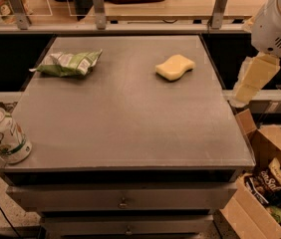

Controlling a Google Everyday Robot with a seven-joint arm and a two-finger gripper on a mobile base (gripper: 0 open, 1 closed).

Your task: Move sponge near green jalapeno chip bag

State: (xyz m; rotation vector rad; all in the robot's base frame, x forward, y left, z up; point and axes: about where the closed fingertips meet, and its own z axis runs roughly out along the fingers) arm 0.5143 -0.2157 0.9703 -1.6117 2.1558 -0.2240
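Observation:
The pale yellow sponge (175,66) lies on the grey table top (130,123) at the back right. The green jalapeno chip bag (69,63) lies flat at the back left, well apart from the sponge. My gripper (245,88) hangs off the table's right edge, below the white arm housing (280,24), to the right of the sponge and a little nearer the front. It holds nothing that I can see.
A green-and-white soda can (2,135) stands at the table's front left corner. An open cardboard box (270,183) with snack bags sits on the floor at the right. A railed counter (155,14) runs behind the table.

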